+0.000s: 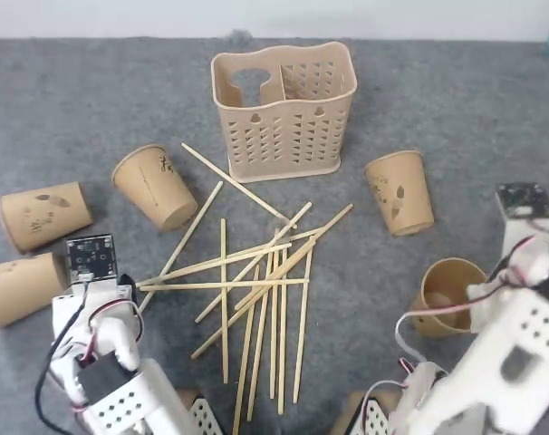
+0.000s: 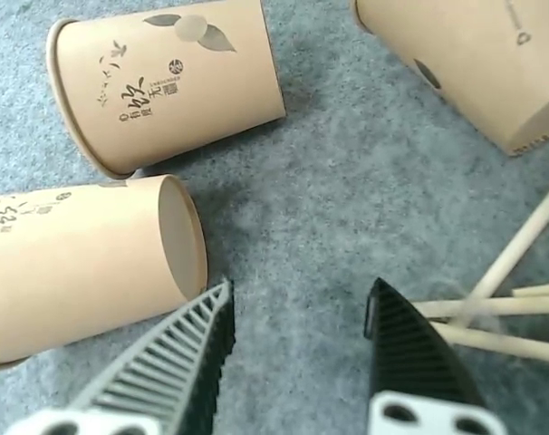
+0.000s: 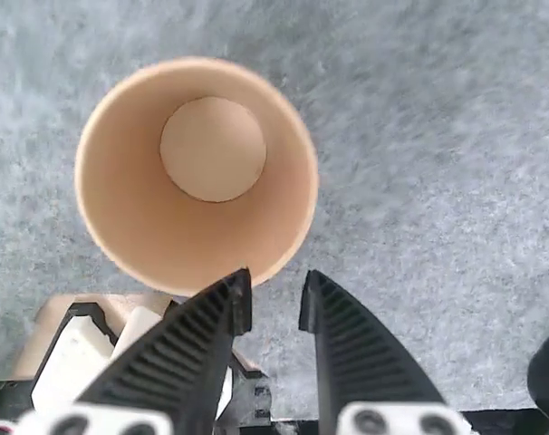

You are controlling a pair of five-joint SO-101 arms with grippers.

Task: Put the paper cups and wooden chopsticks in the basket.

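Two-handed, seemingly lining up grabs — hanging right gripper [image 3: 276,276], narrowly parted, at rim of upright cup [image 3: 211,149]; left gripper [image 2: 300,290], wide apart, beside lying cup [image 2: 75,263].

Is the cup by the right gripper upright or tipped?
Upright: the tan paper cup has its mouth facing up, inner bottom visible.

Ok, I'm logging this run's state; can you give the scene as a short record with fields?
basket: upright, far middle, two compartments, nothing seen inside
cups on their sides: four, three at the left, one right of the basket
upright cup: empty, standing at the near right
chopsticks: loose crossed pile in front of the basket
left tool: open, over carpet between cups and chopsticks
right tool: open, beside the upright cup's rim, holding nothing
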